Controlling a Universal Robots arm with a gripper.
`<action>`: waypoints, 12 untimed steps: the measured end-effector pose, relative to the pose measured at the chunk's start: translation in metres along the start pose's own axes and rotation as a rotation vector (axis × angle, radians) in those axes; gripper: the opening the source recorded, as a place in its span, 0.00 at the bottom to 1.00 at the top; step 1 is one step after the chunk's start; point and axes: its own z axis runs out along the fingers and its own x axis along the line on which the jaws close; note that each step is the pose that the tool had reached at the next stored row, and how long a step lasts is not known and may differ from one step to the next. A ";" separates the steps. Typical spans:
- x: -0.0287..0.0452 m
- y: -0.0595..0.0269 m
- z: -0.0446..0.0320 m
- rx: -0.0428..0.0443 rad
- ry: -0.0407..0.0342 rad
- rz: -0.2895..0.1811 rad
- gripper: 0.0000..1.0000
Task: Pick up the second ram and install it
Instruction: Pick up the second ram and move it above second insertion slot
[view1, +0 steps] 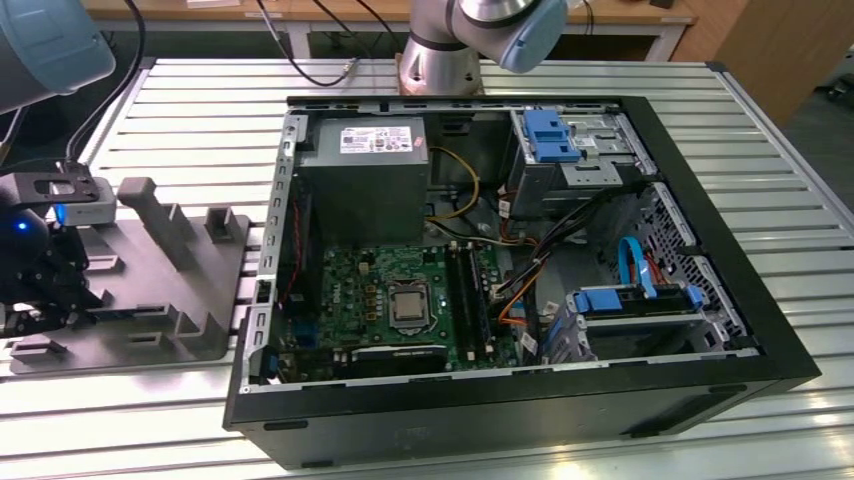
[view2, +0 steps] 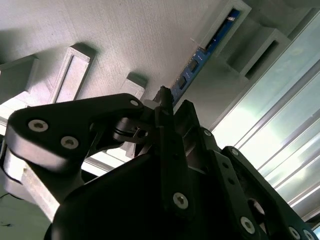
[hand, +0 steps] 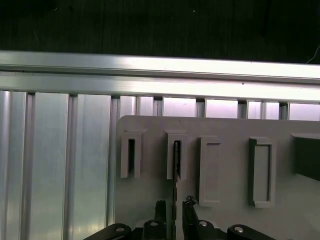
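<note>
The black pincer (hand: 174, 204) hangs low over the grey plastic holder (hand: 225, 127), jaws a little apart around the thin dark ram stick (hand: 176, 160).

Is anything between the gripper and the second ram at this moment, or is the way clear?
Nothing visible stands in the way. In the first wrist view the gripper has its jaws on either side of the second ram, which stands edge-on in a slot of the grey holder, with a narrow gap showing on each side.
</note>
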 end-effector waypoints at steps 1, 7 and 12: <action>0.0000 0.0000 0.0000 0.0000 0.0001 0.000 0.27; 0.0000 0.0000 0.0000 0.0000 0.0005 0.000 0.19; 0.0000 -0.0001 -0.0006 0.0000 0.0007 0.000 0.19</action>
